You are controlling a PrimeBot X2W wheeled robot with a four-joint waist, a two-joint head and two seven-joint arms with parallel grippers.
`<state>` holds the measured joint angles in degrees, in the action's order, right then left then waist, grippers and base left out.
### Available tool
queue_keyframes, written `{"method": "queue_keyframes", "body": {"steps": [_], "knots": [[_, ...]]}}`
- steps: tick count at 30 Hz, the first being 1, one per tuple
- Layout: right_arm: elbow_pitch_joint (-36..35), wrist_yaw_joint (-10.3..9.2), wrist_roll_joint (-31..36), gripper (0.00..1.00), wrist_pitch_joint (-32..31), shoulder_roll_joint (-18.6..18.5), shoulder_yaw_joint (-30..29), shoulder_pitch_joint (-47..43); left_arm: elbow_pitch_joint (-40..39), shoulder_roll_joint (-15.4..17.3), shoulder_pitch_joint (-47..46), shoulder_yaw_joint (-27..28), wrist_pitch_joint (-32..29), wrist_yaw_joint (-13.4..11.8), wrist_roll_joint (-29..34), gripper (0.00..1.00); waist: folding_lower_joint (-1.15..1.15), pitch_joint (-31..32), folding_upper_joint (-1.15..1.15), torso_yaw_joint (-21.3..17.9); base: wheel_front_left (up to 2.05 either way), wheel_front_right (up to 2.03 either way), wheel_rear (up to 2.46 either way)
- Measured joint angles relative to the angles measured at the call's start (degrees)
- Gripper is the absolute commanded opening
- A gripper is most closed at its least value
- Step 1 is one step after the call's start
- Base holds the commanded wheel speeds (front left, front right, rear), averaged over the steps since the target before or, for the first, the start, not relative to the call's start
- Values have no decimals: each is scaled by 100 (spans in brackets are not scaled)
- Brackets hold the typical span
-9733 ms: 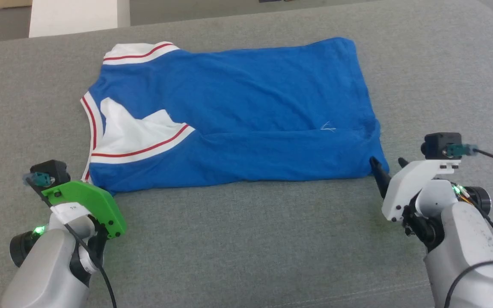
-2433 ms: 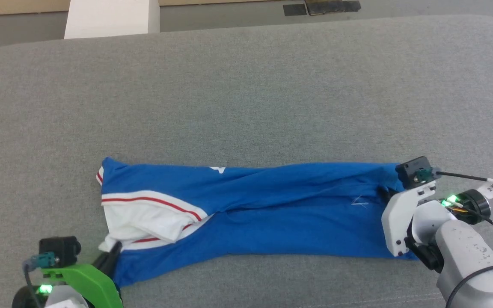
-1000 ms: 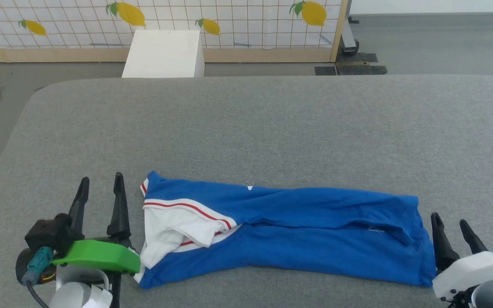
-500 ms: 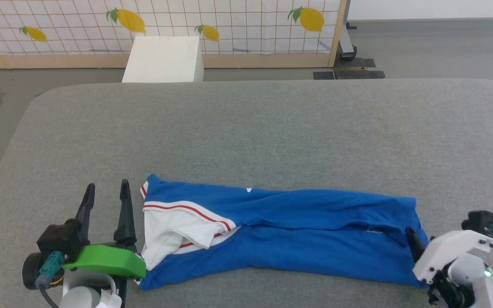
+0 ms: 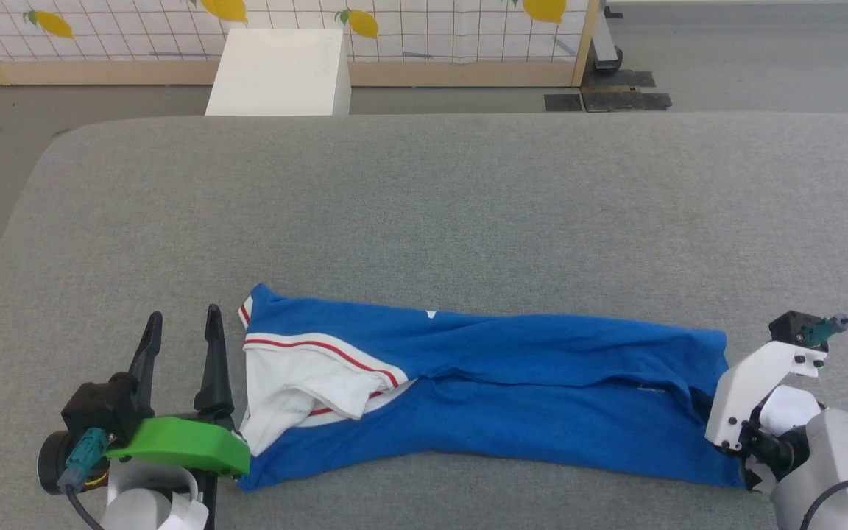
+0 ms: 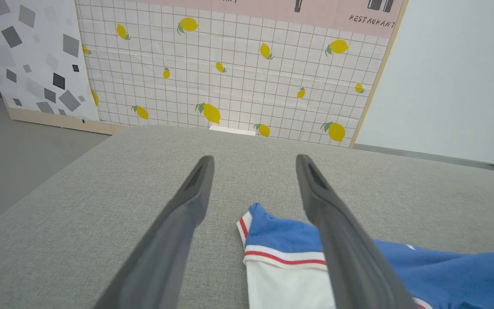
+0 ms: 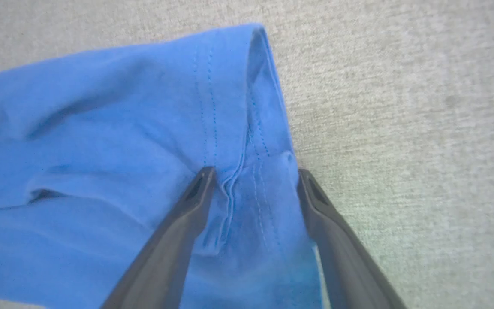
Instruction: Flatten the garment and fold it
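Garment (image 5: 512,397) first: in the head view you see it as a long, narrow blue strip lying across the near part of the grey tabletop (image 5: 424,213). Its white sleeve with red striping is at the left end and its blue hem at the right end. Your left gripper (image 5: 182,315) stands just beside that left end, fingers spread and pointing up the view, with nothing between them. At the right end, the white mount (image 5: 748,386) of your right arm sits over the hem and hides the fingers there. Beyond the tabletop a white box (image 5: 277,73) stands on the floor before a lemon-print panel (image 5: 424,29).

From the left wrist you look along the two parted fingers (image 6: 174,231). One is over bare tabletop. The other crosses the striped, white-and-blue end of the garment; you cannot tell whether it touches the cloth.

From the right wrist, your right gripper (image 7: 255,172) is released and straddles the stitched hem. One fingertip is on blue cloth, the other at the cloth's edge where it meets the tabletop. Rumpled fabric lies between the fingers, unpinched.
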<state>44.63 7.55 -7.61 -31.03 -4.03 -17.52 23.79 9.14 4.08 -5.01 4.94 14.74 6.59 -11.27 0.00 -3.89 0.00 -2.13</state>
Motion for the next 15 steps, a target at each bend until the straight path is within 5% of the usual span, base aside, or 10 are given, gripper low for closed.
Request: {"method": "queue_keyframes", "body": {"steps": [1, 4, 15], "knots": [[10, 0, -14, 49, -94, -12, 45, 31, 1, -5, -7, 11, 0, 7, 14, 100, 0, -16, 0, 1, 0, 0, 0], [-7, 0, -101, 0, -234, -45, 175, 61, 12, -15, -10, 36, 0, 43, 49, 100, 0, -40, 0, -4, 0, 0, 0], [-637, 2, -97, 0, -10, 104, 261, -241, 65, -46, -16, 140, 0, 48, 112, 100, 0, -53, 0, -83, 0, 0, 0]]}}
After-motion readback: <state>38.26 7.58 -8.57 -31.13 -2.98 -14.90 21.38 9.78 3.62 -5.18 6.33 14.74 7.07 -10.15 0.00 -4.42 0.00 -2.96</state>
